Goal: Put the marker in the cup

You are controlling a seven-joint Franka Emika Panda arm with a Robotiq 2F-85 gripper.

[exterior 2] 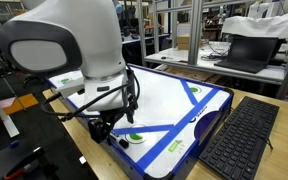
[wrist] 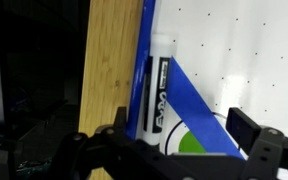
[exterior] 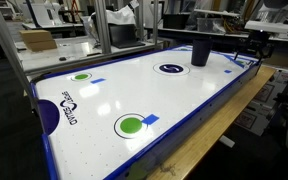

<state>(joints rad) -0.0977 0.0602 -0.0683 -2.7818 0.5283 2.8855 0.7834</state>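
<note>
Hand (wrist: 179, 135) wide open | empty | above marker (wrist: 162, 90), apparently not touching

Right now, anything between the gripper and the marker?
Nothing. In the wrist view the marker lies on the table edge, in line with the open gripper; the stretch between them is bare.

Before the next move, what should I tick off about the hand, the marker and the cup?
1. Is the hand open: ok, jaws apart.
2. Is the marker lined up with the hand: ok, it lies between the jaws in the wrist view.
3. Is the marker gripped: not ok, not yet.
4. Room around the marker: not ok, it lies right beside the blue rail.
5. Is the cup upright: ok.
6. Is the cup empty: cannot tell.
</note>
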